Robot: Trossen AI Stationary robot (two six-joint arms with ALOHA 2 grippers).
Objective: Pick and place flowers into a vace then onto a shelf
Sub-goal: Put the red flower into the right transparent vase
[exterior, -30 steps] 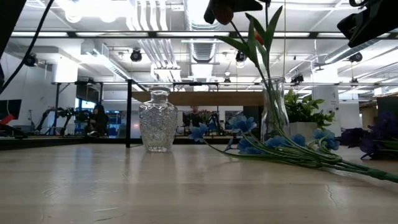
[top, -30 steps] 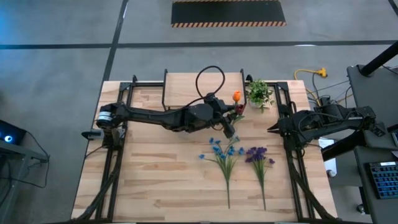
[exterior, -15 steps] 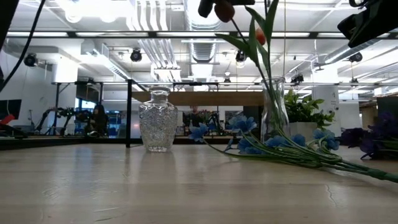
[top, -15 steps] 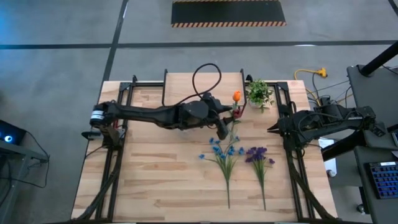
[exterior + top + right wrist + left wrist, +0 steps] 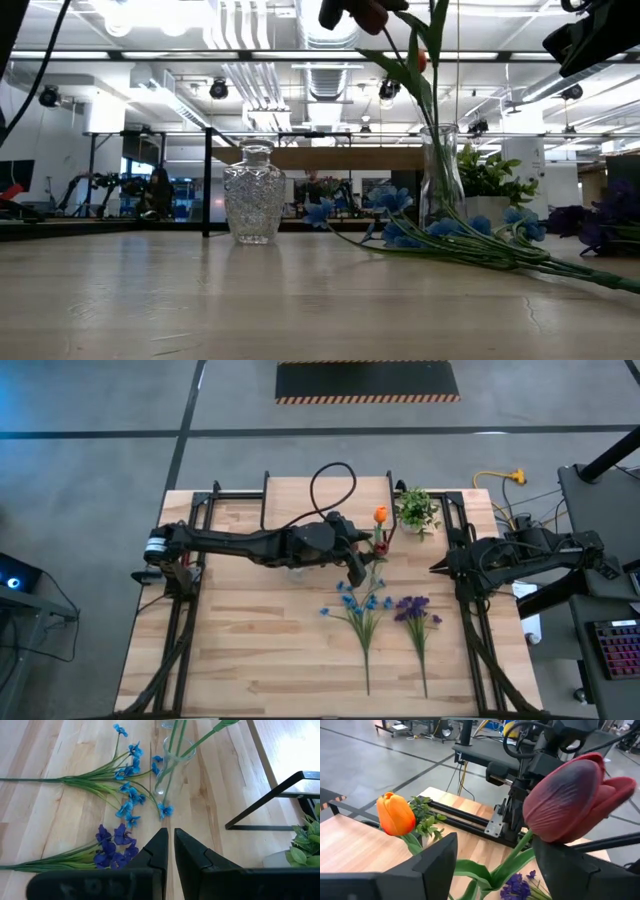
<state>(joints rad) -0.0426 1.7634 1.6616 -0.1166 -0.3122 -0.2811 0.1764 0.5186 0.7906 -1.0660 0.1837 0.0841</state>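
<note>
A tall clear vase (image 5: 440, 178) stands on the table and holds two tulips by their green stems. One is orange (image 5: 395, 815), the other dark red (image 5: 575, 795). My left gripper (image 5: 495, 841) is open and level at bloom height. The dark red tulip's stem (image 5: 516, 854) rises between its fingers, and the bloom sits just above one finger. A blue bunch (image 5: 362, 605) and a purple bunch (image 5: 415, 610) lie flat on the table nearer the front. The shelf's (image 5: 340, 158) wood board shows behind the vase. My right gripper (image 5: 437, 568) waits shut at the table's right side. My left gripper stands around the dark red tulip with its fingers apart. The bloom (image 5: 555, 832) shows right above one finger (image 5: 570, 870), but I cannot tell whether it touches that finger. The stem between the fingers stands free, its lower end in the vase.
A round cut-glass vase (image 5: 250, 195) stands on the table to the left of the tall one. A small potted plant (image 5: 417, 510) sits at the far right, near the shelf's black legs (image 5: 270, 802). The front of the tabletop (image 5: 260, 660) is bare wood.
My left gripper has drawn back a little toward the table's left edge. The dark red tulip stays standing in the tall vase, its bloom swung a little to one side.
</note>
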